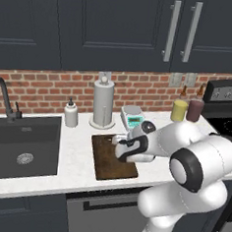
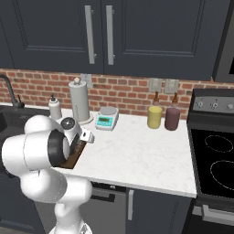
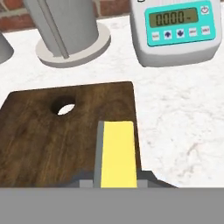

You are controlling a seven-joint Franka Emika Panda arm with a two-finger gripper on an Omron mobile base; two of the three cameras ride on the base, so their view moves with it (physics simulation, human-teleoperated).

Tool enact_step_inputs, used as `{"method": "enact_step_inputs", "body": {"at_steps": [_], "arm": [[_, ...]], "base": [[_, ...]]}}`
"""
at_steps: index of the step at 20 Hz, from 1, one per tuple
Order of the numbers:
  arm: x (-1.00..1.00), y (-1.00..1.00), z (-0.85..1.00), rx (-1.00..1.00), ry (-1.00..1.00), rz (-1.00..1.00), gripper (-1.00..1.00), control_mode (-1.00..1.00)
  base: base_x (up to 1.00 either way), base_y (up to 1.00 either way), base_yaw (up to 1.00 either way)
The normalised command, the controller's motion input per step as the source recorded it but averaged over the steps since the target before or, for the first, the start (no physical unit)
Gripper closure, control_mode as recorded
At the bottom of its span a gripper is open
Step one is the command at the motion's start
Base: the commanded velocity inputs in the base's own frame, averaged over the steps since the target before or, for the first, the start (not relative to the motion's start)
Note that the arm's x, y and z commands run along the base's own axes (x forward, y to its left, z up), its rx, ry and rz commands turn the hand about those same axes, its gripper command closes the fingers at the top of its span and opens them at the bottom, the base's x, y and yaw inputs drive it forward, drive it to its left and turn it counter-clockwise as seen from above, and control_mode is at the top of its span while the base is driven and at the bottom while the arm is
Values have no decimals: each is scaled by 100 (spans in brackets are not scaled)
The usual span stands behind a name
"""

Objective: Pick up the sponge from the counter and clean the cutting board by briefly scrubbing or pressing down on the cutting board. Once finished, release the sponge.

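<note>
Marbled counter (image 3: 175, 113), holed wooden cutting board (image 3: 48, 135)

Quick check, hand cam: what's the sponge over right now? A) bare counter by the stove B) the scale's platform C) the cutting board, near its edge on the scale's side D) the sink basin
C. In the hand view the yellow sponge, held in the shut gripper, sits over the dark cutting board, close to the edge that faces the scale.
</note>
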Motion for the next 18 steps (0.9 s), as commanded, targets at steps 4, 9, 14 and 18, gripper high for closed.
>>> {"method": "enact_step_inputs", "body": {"at_steps": [4, 9, 14, 18], "arm": [[15, -2, 0, 0, 0, 0, 100, -100], [29, 63, -1, 0, 0, 0, 100, -100], [11, 70, -5, 0, 0, 0, 100, -100], [0, 54, 0, 0, 0, 0, 100, -100]], "base": [[0, 0, 0], [0, 0, 0], [0, 0, 0], [0, 0, 0]]}}
